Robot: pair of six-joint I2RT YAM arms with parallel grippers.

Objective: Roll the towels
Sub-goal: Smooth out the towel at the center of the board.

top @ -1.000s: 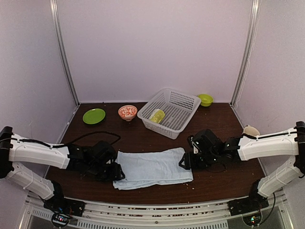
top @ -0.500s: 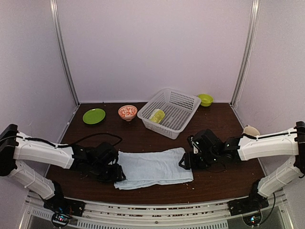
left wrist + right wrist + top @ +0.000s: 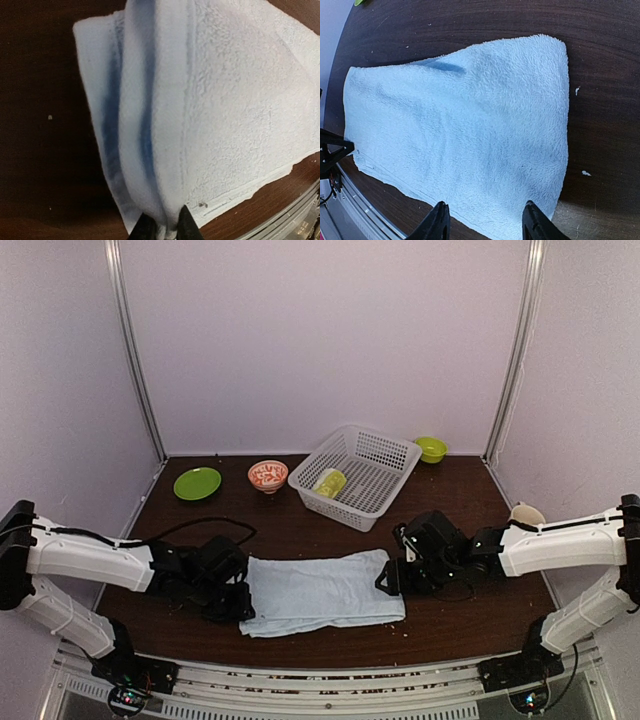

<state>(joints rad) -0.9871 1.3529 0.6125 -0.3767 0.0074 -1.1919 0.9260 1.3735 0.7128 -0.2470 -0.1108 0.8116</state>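
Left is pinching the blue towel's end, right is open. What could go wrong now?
The left gripper pinches only a thin ridge of the pale blue towel, so the cloth may slip out when pulled. The right gripper stands open at the other end, so the towel may drag rather than roll.

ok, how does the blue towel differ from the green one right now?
The blue towel lies spread flat on the table. The green towel is a compact bundle, apparently rolled, inside the white basket. The blue towel is plain pale blue, while the green towel is lime. The left tool pinches a raised ridge at the blue towel's left end, and nothing touches the green towel. Both are soft cloth.
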